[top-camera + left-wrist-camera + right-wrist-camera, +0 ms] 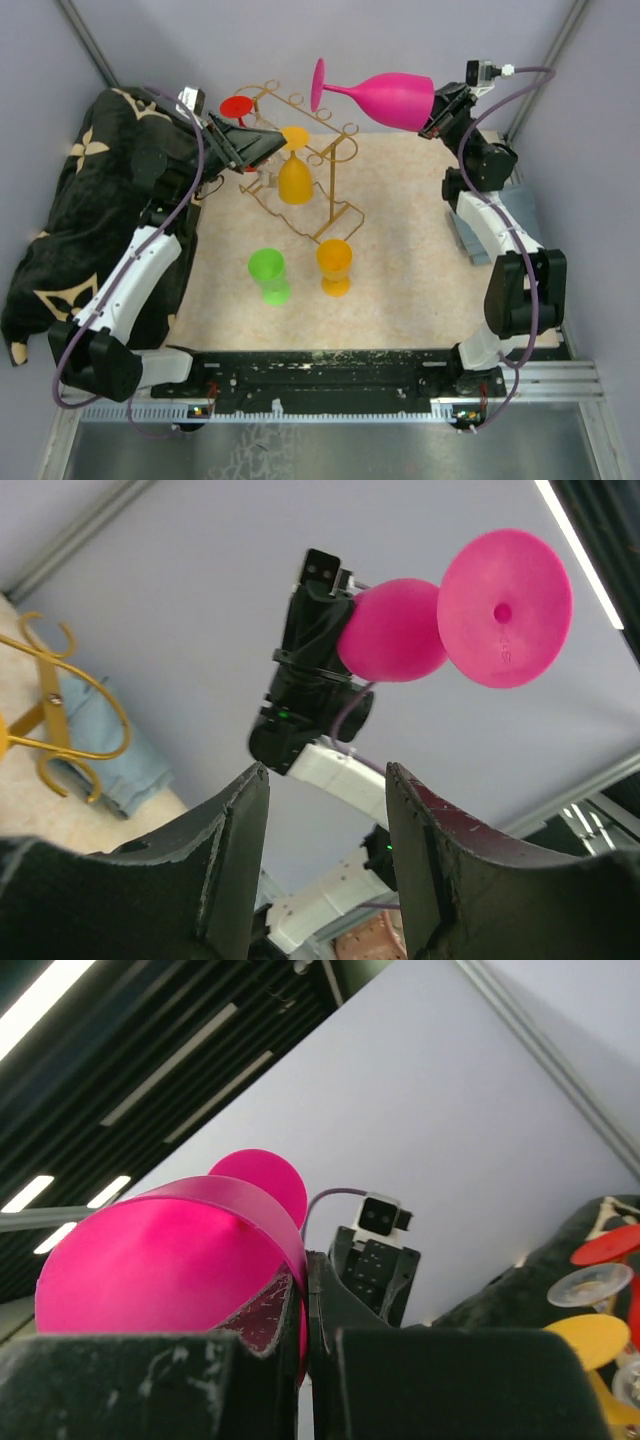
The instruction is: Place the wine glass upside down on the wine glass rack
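A pink wine glass (pixel 385 98) lies on its side in the air at the back right, its foot pointing left. My right gripper (pixel 432 118) is shut on its rim, one finger inside the bowl (pixel 170 1260) and one outside. The gold wire wine glass rack (pixel 322 200) stands on the mat left of centre. An orange glass (pixel 295 178) hangs bowl-down from it, and a red foot (pixel 237 105) shows at its back left. My left gripper (pixel 275 143) hovers open at the rack's left top, empty, facing the pink glass (pixel 500 610).
A green glass (pixel 267 275) and an orange glass (pixel 334 265) stand on the mat in front of the rack. A black cloth with gold patterns (pixel 70 200) covers the left side. A blue cloth (pixel 470 235) lies by the right arm.
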